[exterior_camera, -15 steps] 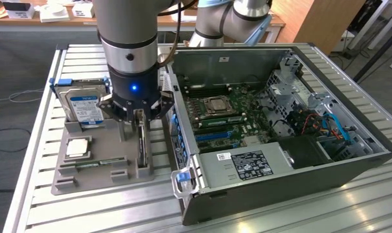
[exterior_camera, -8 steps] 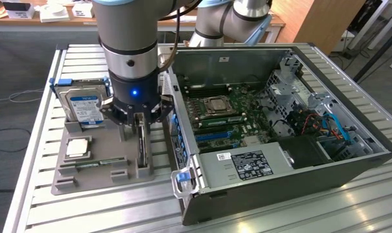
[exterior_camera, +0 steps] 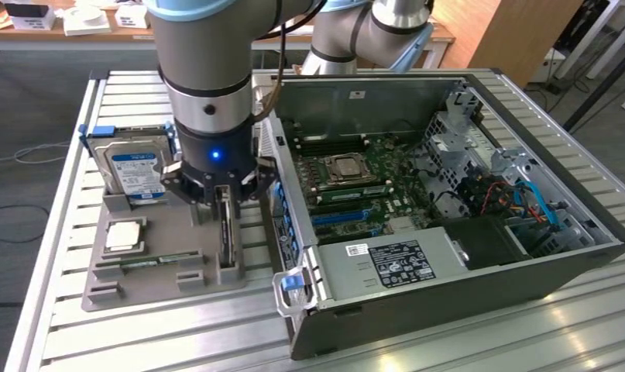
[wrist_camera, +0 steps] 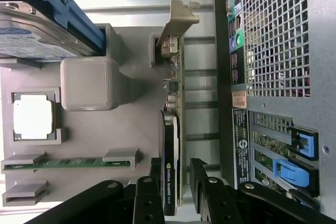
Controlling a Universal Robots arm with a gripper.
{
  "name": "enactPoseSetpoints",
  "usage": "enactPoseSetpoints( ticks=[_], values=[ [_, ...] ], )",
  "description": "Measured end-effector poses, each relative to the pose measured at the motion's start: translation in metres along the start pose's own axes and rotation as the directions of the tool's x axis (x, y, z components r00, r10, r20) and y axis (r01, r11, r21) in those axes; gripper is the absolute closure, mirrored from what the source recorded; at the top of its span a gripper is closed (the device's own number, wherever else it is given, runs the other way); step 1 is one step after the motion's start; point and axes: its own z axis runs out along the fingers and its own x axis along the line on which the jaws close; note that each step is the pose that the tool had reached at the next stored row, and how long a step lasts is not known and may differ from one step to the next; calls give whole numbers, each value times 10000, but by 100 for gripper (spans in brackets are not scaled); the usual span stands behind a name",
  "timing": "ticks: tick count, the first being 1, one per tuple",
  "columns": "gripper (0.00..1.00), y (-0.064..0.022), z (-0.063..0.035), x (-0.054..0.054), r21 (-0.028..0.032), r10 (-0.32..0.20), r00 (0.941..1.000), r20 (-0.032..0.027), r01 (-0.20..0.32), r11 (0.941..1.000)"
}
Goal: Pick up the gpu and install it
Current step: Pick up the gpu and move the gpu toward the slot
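Partly masked by the arm (exterior_camera: 204,70), the bench (exterior_camera: 64,333) carries an open case (exterior_camera: 478,302) and, beside it, a grey tray (exterior_camera: 147,291). Upright in a tray slot stands the gpu (wrist_camera: 170,124), its lower edge hidden; the hand (wrist_camera: 175,166) straddles its end, fingers (wrist_camera: 148,198) apart, not clamped.

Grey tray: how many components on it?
4: hard drive upright at one end, CPU flat beside it, memory stick in its holder, gpu on edge, straddled by the open gripper. The arm may hide more.
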Motion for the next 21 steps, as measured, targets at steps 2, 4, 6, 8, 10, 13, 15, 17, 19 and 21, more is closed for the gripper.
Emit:
enactPoseSetpoints(
  ticks=[2, 4, 6, 8, 10, 13, 15, 17, 19, 21],
  values=[
    [64, 0, 18, -3, 0, 1, 10000, 0, -1, 10000],
    [64, 0, 18, -3, 2, 1, 10000, -2, -1, 10000],
    [64, 0, 18, -3, 2, 1, 10000, -1, -1, 10000],
    [64, -1, 38, -3, -4, 1, 10000, 3, -1, 10000],
    [64, -2, 63, -2, 0, 1, 10000, 0, -1, 10000],
    [64, -3, 87, -2, 0, 1, 10000, 0, -1, 10000],
    [64, -4, 87, -1, 3, 1, 10000, -2, -1, 10000],
    [64, -4, 103, -2, -3, 0, 10000, 3, 0, 10000],
    [64, -5, 121, -1, 0, 1, 10000, -1, -1, 10000],
    [64, -5, 121, -1, 2, 1, 10000, -2, -1, 10000]
  ],
)
